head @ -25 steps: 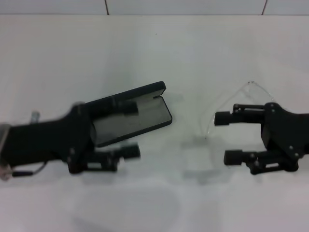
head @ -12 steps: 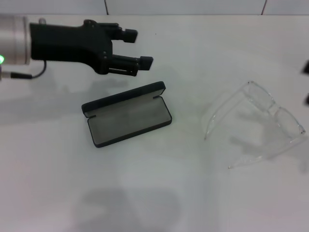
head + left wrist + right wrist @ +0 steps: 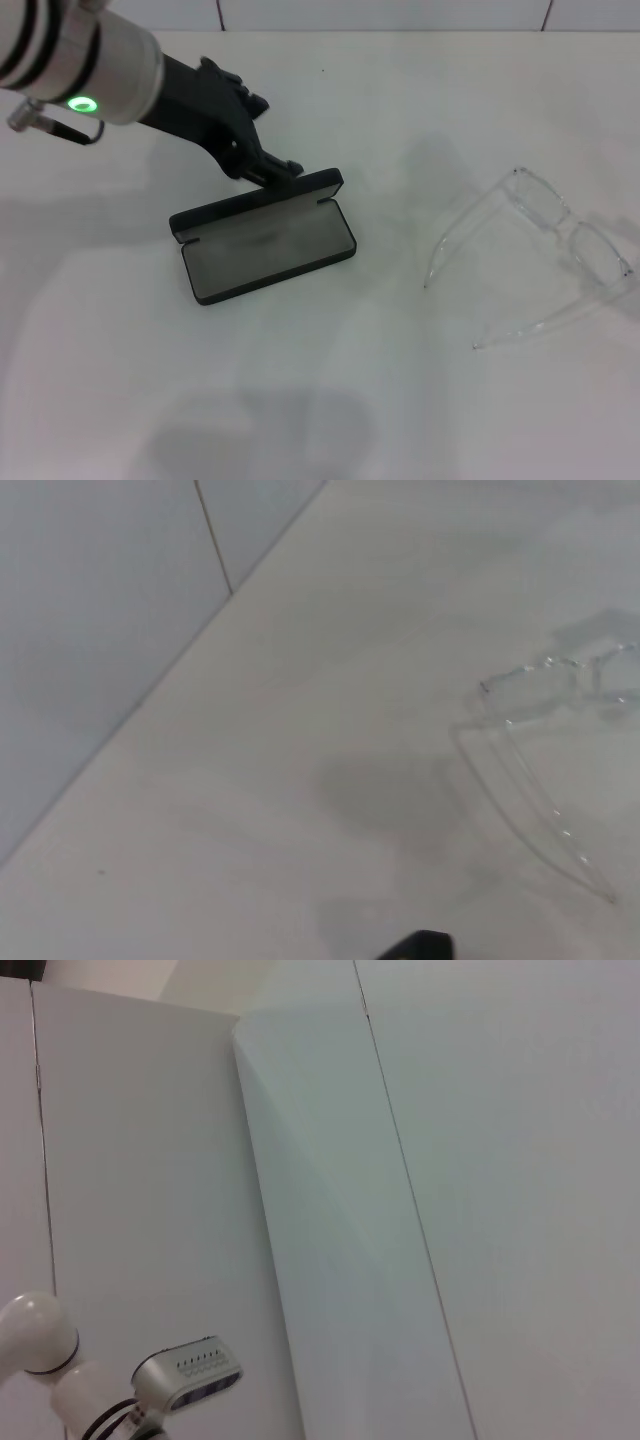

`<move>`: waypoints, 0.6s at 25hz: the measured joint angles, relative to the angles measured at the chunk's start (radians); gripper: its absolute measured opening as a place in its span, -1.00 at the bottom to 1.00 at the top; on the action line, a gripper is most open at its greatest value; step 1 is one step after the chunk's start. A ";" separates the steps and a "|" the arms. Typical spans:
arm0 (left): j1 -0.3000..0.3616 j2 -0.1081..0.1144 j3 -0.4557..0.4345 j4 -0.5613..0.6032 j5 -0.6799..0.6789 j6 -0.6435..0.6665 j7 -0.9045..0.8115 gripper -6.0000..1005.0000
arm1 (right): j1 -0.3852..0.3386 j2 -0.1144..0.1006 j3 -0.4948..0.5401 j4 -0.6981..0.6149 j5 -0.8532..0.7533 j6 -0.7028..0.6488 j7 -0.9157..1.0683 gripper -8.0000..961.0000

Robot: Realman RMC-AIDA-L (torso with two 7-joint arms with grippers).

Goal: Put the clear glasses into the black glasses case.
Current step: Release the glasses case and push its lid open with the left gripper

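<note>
Head view: the black glasses case [image 3: 265, 237] lies open on the white surface [image 3: 300, 400], the left pincer [image 3: 278, 168] at its far lid edge, grip impossible to judge. The clear glasses [image 3: 545, 255] lie well right. Left wrist view: glasses [image 3: 540, 740] untouched. Right wrist view: wall panels [image 3: 450, 1160] and part of a white robot arm.

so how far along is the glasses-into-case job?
Done: the black glasses case lies open. In hand: nothing; the left end effector sits at the lid's far edge, and the right is out of view. Left: the clear glasses lie unfolded on the table, apart from the case.
</note>
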 joint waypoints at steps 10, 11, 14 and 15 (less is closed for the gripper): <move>-0.012 -0.003 0.157 -0.095 0.116 -0.076 -0.064 0.65 | 0.031 0.000 -0.005 0.010 -0.007 0.015 -0.019 0.58; -0.017 -0.003 0.170 -0.114 0.135 -0.092 -0.064 0.65 | 0.032 0.000 -0.005 0.010 -0.007 0.015 -0.021 0.58; -0.049 -0.003 0.198 -0.193 0.199 -0.120 -0.065 0.65 | 0.032 0.000 -0.002 0.010 -0.007 0.015 -0.024 0.58; -0.059 -0.003 0.200 -0.213 0.211 -0.123 -0.065 0.65 | 0.031 0.000 -0.001 0.011 -0.006 0.015 -0.025 0.58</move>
